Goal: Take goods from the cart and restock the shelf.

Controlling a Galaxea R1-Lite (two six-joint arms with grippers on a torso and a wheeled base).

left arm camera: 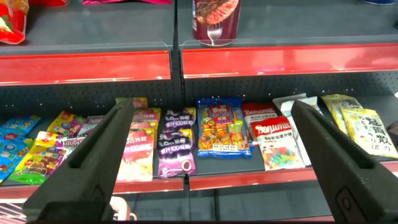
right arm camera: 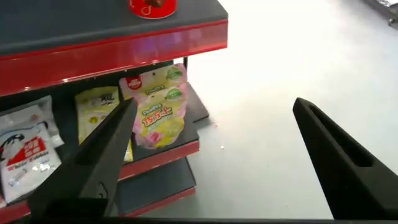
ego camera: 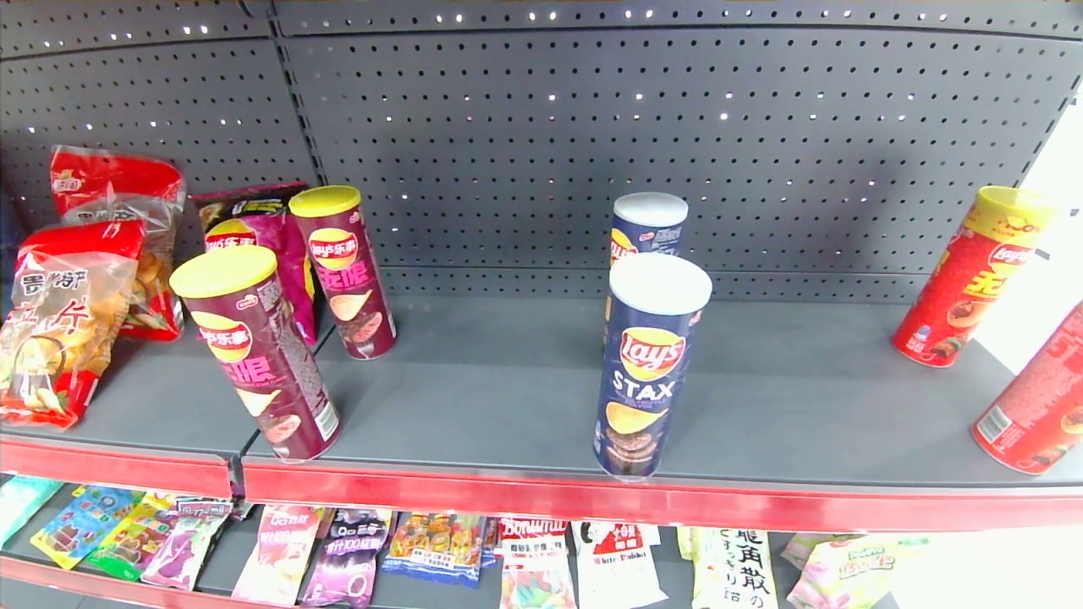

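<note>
Up close, left gripper (left arm camera: 212, 104): two matte black wedge-shaped fingers (left arm camera: 93, 162) spread wide, nothing btwn them. Right gripper (right arm camera: 214, 102) likewise agape & empty, w/ the same black tapered fingers.

Facing the left one, a lower shelf (left arm camera: 249, 179) w/ glossy red front lip, laid w/ flat, shiny candy packets (left arm camera: 224, 127) in purple, blue, white & yellow. Past the right one, that shelf's end w/ a pale yellow-green pouch (right arm camera: 158, 109), then smooth pale floor (right arm camera: 298, 56).

Higher, in head view, the upper shelf (ego camera: 508, 381): matte grey metal deck, red front strip, grey perforated back panel (ego camera: 592, 127). Upright on it, tall cylindrical chip cans:
- Two maroon cans w/ yellow lids at left, one near the front edge (ego camera: 254, 355), one farther back (ego camera: 343, 271).
- Two navy cans w/ white lids mid-shelf, front (ego camera: 651, 364) & just behind (ego camera: 647, 224).
- Two red cans at right, one farther back w/ a yellow lid (ego camera: 973, 275), the nearer (ego camera: 1036, 406) cut off by the frame.

Far left, crinkly clear-and-red snack bags (ego camera: 63, 321) & a purple bag (ego camera: 254, 224) against the panel.
</note>
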